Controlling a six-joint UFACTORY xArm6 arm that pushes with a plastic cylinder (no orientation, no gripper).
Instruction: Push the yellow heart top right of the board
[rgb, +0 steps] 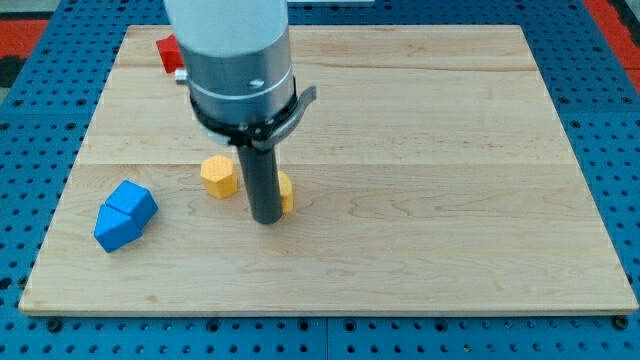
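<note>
The rod's tip (267, 218) touches the left side of a mostly hidden yellow block (286, 192), left of the wooden board's (420, 180) middle; no pincer exists. A yellow hexagonal block (218, 176) sits beside it.

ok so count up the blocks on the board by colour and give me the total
Blue: 2, the blue cube and the blue triangle
Yellow: 2, the yellow hexagon and the yellow block partly hidden behind my tip
Red: 1 in view, the red block
Total: 5 in view

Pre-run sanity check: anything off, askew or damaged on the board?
Nothing damaged or spilled. My tip sits against a yellow block, mostly hiding it, so its shape is unclear. Yellow hexagon, blue blocks and red block lie flat on the board.
</note>
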